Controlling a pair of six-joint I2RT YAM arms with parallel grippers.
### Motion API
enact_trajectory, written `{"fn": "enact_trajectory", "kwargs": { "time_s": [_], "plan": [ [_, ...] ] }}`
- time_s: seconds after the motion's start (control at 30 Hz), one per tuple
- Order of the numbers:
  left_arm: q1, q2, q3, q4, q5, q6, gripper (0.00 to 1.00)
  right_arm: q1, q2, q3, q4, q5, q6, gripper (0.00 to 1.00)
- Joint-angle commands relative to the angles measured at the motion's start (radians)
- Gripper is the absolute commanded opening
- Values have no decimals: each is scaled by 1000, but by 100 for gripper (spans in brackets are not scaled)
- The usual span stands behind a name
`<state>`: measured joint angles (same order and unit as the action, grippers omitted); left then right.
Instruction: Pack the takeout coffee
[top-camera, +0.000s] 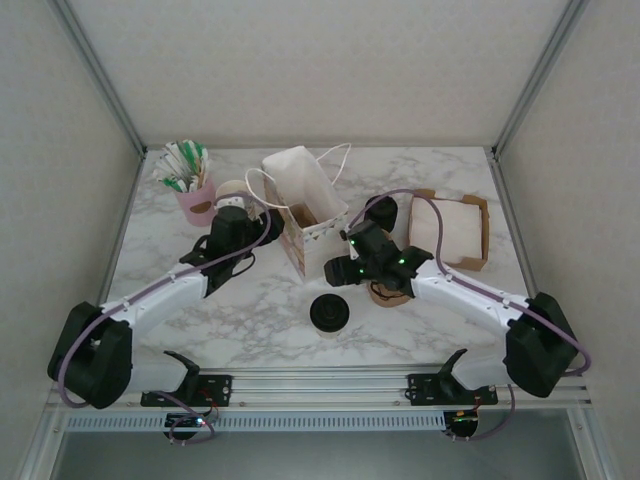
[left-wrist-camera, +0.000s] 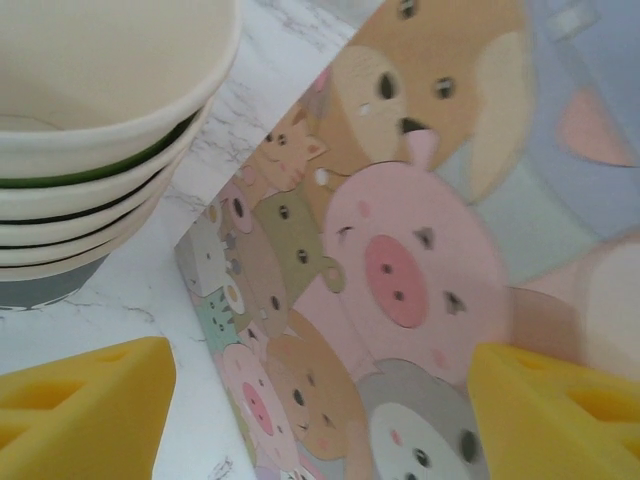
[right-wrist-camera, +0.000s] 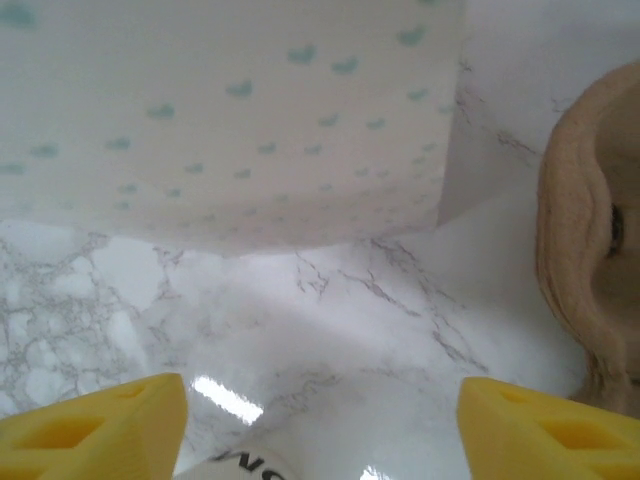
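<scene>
The takeout coffee (top-camera: 329, 313) is a black disc standing on the marble near the front centre, free of both grippers. The paper bag (top-camera: 305, 205) stands upright and open behind it. My left gripper (top-camera: 258, 226) is at the bag's left side. In the left wrist view the left gripper (left-wrist-camera: 320, 420) is open, its yellow fingertips (left-wrist-camera: 85, 410) wide apart with the bag's animal-print wall (left-wrist-camera: 400, 270) between them. My right gripper (top-camera: 340, 268) hangs just behind the coffee, at the bag's front right corner. In the right wrist view the right gripper (right-wrist-camera: 322, 425) is open over bare marble, facing the bag's white wall (right-wrist-camera: 230, 110).
A stack of cream-rimmed paper cups (left-wrist-camera: 90, 130) stands close to the left gripper. A pink cup of sachets (top-camera: 192, 185) is at the back left. A brown pulp holder (right-wrist-camera: 590, 250) lies under the right arm, with a black cylinder (top-camera: 381, 212) and a napkin box (top-camera: 450, 232) behind it.
</scene>
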<state>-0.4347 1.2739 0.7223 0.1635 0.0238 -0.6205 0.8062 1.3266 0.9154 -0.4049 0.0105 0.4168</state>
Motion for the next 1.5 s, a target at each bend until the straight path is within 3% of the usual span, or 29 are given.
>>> {"fn": "enact_trajectory", "kwargs": {
  "time_s": [0.0, 0.07, 0.13, 0.17, 0.4, 0.7, 0.83, 1.13, 1.23, 1.47],
  "plan": [
    [5, -107, -30, -45, -5, 3, 80, -3, -92, 5, -116, 31, 11, 79],
    [5, -166, -51, -74, -5, -3, 82, -3, -132, 8, -174, 34, 16, 84],
    [4, -225, -68, -104, -2, -10, 84, -3, -173, 10, -216, 29, 24, 97],
    [2, -257, -77, -120, 4, -11, 86, -4, -191, 13, -240, 28, 34, 99],
    [-5, -468, -125, -208, 108, 17, 100, -3, -229, 131, -500, 186, 167, 99],
    [-7, -625, -114, -304, 230, 1, 100, -4, -413, 109, -482, 285, 143, 99],
    [-9, -664, -107, -296, 226, -9, 100, -4, -438, 144, -515, 274, 123, 99],
    [-12, -827, -158, -198, 222, 39, 100, -2, -396, 153, -448, -4, 57, 99],
    [-12, -889, -213, -150, 214, 22, 100, 15, -353, 168, -454, -35, 56, 98],
    [-13, -822, -271, -172, 222, -24, 100, 83, -186, 264, -557, -53, 51, 94]
  ]
}}
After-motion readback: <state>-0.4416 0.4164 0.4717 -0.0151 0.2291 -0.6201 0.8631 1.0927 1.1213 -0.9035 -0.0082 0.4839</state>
